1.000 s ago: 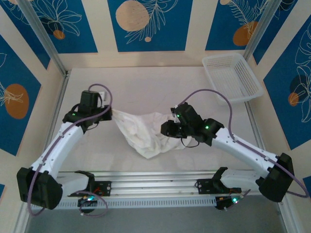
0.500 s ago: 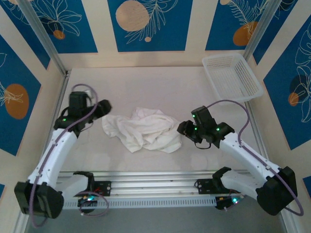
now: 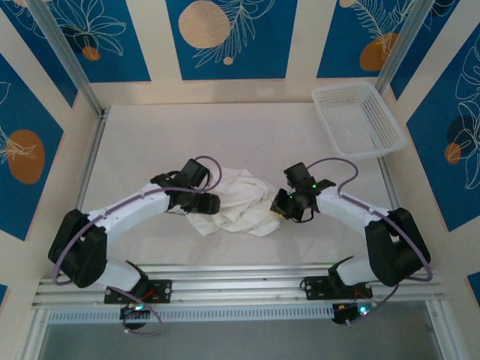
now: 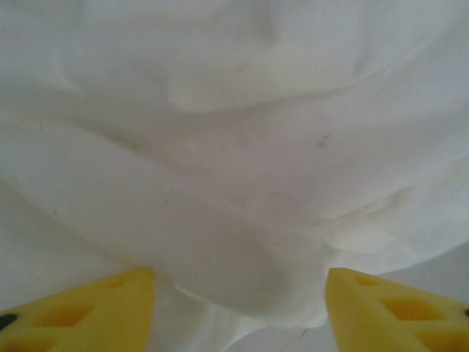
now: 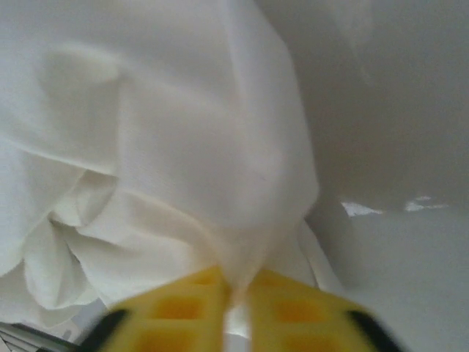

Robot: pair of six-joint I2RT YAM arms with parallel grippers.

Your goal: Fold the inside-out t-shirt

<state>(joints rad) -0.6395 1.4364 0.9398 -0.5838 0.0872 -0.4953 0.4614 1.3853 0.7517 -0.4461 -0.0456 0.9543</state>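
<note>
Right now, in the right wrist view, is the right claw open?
No, the right claw has its yellow fingers pressed together on a pinched fold of the white t-shirt.

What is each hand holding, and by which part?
The right hand pinches a fold on the right side of the t-shirt; the left hand is open over it, holding nothing.

White mesh basket (image 3: 358,120) on table (image 3: 225,139), far-right corner

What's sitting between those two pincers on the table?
The crumpled white t-shirt, in the top view; the left pincer is open at one side, and the right pincer pinches the other.
</note>
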